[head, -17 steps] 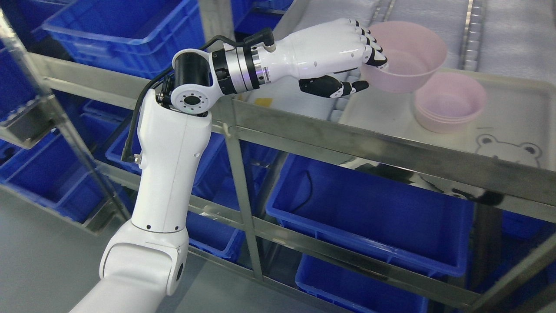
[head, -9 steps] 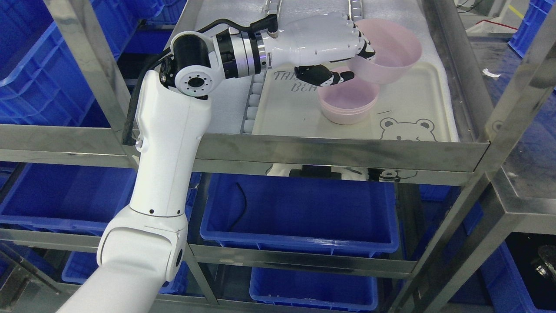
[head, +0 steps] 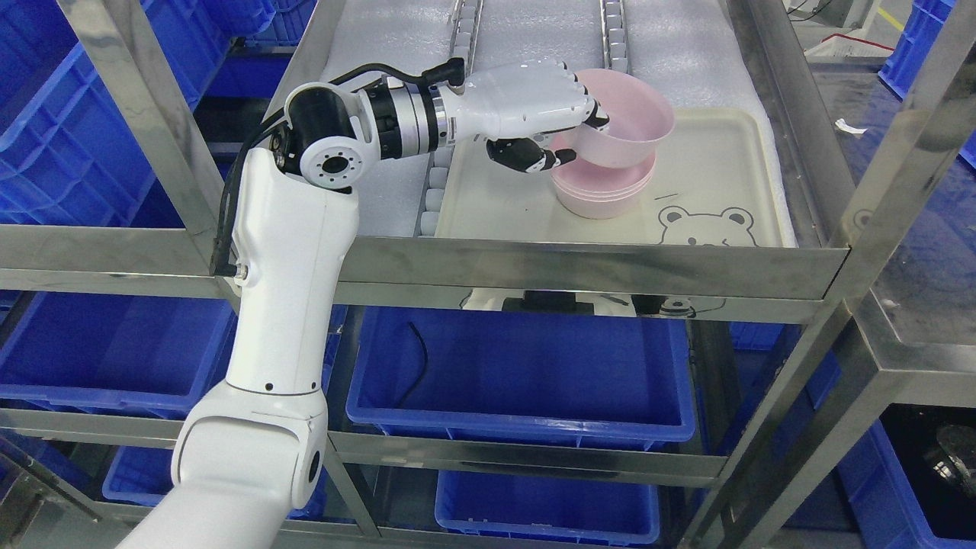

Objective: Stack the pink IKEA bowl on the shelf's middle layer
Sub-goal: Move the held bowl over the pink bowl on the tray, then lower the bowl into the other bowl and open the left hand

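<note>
My left hand (head: 572,137) reaches over the steel shelf level and is shut on the left rim of a pink bowl (head: 629,133). That bowl hangs slightly tilted, directly over a stack of pink bowls (head: 606,194), and its underside looks close to or just inside the stack's top. The stack stands on a cream tray (head: 709,175) with a bear drawing. The hand's fingers cover part of the bowl's near rim. My right arm does not show.
Steel shelf posts (head: 137,122) rise at left and right (head: 900,152) of the tray level, with a front rail (head: 595,267) below it. Blue plastic bins (head: 526,374) fill the lower levels and the racks to the left. White foam lining (head: 396,46) covers the shelf behind.
The camera swung a lot at first, then slightly. Relative to the stack, the held bowl moved from behind and above it down to right over it, nearly nested.
</note>
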Controlling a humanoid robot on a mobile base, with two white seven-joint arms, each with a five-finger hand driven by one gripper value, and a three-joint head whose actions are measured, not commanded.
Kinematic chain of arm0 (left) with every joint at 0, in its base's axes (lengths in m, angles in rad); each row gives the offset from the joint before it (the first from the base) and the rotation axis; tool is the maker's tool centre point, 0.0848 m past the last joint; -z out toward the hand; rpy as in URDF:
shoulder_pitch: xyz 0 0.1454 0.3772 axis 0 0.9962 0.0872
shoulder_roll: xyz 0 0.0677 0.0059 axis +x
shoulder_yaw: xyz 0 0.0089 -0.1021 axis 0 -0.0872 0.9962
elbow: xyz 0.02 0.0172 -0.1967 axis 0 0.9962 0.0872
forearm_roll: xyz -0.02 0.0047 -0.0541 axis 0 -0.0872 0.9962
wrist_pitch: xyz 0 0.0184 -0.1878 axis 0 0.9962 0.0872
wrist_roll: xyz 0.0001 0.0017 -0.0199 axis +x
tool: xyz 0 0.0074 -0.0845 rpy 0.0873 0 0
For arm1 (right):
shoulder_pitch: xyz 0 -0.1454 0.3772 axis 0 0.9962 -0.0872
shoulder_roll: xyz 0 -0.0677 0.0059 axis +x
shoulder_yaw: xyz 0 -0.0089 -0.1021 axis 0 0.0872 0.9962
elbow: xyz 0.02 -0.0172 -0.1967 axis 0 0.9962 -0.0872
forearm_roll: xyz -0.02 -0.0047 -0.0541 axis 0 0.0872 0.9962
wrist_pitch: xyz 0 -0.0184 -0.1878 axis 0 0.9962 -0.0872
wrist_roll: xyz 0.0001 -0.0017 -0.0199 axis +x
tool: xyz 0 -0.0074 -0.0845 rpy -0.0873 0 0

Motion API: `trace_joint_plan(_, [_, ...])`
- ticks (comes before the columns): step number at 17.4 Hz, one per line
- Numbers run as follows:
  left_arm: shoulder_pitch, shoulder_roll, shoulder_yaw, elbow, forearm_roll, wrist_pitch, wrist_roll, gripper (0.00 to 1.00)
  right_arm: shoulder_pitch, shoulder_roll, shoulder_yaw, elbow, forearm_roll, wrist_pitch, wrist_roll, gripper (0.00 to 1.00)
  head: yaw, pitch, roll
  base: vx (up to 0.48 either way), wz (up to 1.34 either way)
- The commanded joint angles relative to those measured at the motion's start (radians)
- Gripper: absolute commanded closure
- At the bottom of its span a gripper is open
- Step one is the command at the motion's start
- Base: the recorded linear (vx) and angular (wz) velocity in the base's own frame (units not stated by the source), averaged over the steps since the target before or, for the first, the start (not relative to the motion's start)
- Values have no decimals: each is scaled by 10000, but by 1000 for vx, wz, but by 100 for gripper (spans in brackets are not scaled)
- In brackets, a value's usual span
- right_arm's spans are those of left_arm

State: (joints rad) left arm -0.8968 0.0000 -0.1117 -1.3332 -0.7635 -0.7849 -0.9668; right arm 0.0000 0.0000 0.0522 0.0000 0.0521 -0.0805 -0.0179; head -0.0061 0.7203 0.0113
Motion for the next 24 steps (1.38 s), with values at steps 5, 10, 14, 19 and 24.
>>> trace_joint_plan(5, [10, 175, -48, 1028, -250, -5, 678, 96, 31, -175, 0, -175, 0, -8, -5, 0, 0, 0, 0, -1, 19])
trace_joint_plan(10, [-144, 175, -646, 1780, -235, -5, 970, 96, 31, -175, 0, -175, 0, -8, -5, 0, 0, 0, 0, -10, 38])
trace_joint_plan(14, [-144, 175, -984, 1919, -250, -5, 970, 95, 46, -175, 0, -175, 0, -8, -5, 0, 0, 0, 0, 0, 0])
trace_joint_plan(19, [-159, 175, -1061, 1919, -189, -5, 1031, 87, 46, -175, 0, -175, 0, -8, -5, 0, 0, 0, 0, 5, 29])
trace_joint_plan(24, [-297, 175, -1291, 1904, -112, -5, 2044, 32, 46, -175, 0, -175, 0, -8, -5, 0, 0, 0, 0, -5, 33])
